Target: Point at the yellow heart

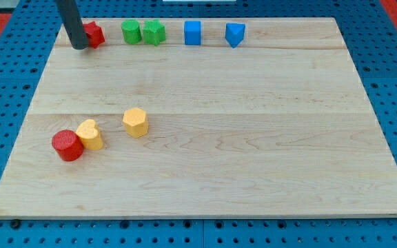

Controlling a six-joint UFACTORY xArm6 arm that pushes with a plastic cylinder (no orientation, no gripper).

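**Closing on the yellow heart from the far corner**

Nearest the camera sits the red cylinder (67, 145), and we take it as our landmark. Touching it on the view's right, a little toward the top, is the yellow heart (89, 134), the block we must point at. Further right of the cylinder, apart from the heart, stands the yellow hexagonal block (136, 122).

Well above the cylinder, along the bench (253, 158) top edge, runs a row: a red block (94, 34) whose shape we cannot make out, a green cylinder (131, 31), a green star (154, 32), a blue cube (193, 32) and a blue wedge-like block (235, 34).

Our arm carries no hand, so nothing is grasped. My tip (78, 47) rests against the red block's left side.

We judge the best path runs straight down the view, stopping just short of the heart's upper side so neither it nor the cylinder gets nudged.
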